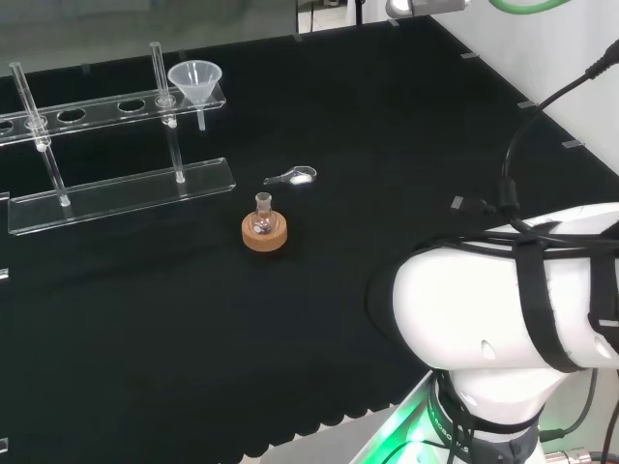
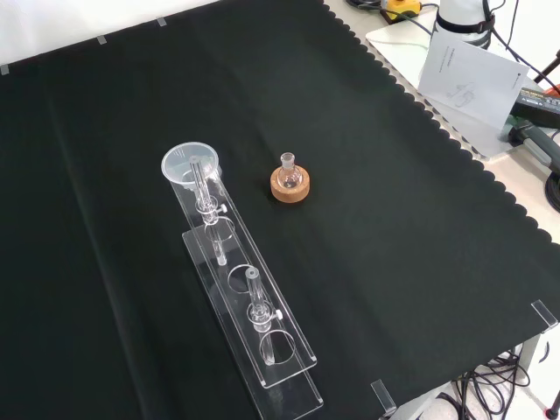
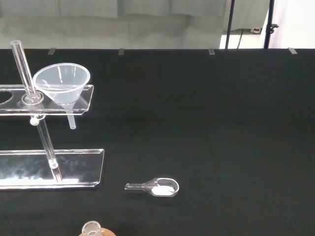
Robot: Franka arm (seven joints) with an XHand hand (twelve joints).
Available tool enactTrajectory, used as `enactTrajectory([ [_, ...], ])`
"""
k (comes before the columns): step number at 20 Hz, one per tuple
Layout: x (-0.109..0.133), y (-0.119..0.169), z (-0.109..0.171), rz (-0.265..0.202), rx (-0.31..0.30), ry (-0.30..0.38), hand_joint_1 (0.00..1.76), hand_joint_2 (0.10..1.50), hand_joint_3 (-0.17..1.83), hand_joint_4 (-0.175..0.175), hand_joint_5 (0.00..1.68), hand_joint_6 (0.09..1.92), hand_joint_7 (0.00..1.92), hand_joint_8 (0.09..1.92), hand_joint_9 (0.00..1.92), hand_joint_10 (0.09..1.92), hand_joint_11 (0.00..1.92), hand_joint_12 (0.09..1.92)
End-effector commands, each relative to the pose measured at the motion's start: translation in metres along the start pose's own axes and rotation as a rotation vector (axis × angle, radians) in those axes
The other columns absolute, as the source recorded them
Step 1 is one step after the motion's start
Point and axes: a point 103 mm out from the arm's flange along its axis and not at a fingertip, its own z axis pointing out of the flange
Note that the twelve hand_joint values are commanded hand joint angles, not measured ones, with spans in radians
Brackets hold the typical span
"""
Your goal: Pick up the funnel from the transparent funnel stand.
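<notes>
Head view first: we note the black-clothed worktop (image 1: 368, 116), then the transparent funnel stand (image 1: 116, 184) at its far left. We find the funnel (image 1: 195, 82) seated in the end hole of the stand's upper rail. Near it stands a small flask (image 1: 263, 205) on a cork ring (image 1: 263, 234), a scoop (image 1: 293, 177) just beyond. We cannot tell the robot hand's state.

We see a bench under a black cloth (image 2: 394, 227) with a scalloped edge. In the front view, a white sheet of paper (image 2: 472, 83) lies beyond it, with cables (image 2: 490, 385) hanging below. Past the cloth in the wrist view stands a pale wall (image 3: 123, 22), perhaps a curtain.
</notes>
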Motion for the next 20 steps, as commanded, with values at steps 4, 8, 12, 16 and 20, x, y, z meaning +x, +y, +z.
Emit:
enactTrajectory([
  [4, 0.001, 0.0, 0.0, 0.007, -0.012, -0.013, 0.0, 1.17, 0.43, 0.027, 0.15, 0.09, 0.0, 0.26, 0.06, 0.61, 0.0, 1.31],
  [8, 0.002, 0.001, 0.0, 0.017, -0.014, -0.024, 0.0, 1.19, 0.39, 0.027, 0.17, 0.09, 0.0, 0.27, 0.07, 0.61, 0.0, 1.32],
  [12, 0.003, 0.004, 0.003, 0.029, -0.005, -0.032, 0.0, 1.19, 0.38, 0.028, 0.18, 0.09, 0.0, 0.27, 0.07, 0.61, 0.0, 1.32],
  [16, 0.004, 0.009, 0.008, 0.043, 0.005, -0.039, 0.0, 1.2, 0.38, 0.028, 0.18, 0.09, 0.0, 0.28, 0.07, 0.61, 0.0, 1.32],
  [20, 0.003, 0.019, 0.014, 0.061, 0.013, -0.041, 0.0, 1.2, 0.37, 0.028, 0.18, 0.09, 0.0, 0.29, 0.08, 0.61, 0.0, 1.32],
])
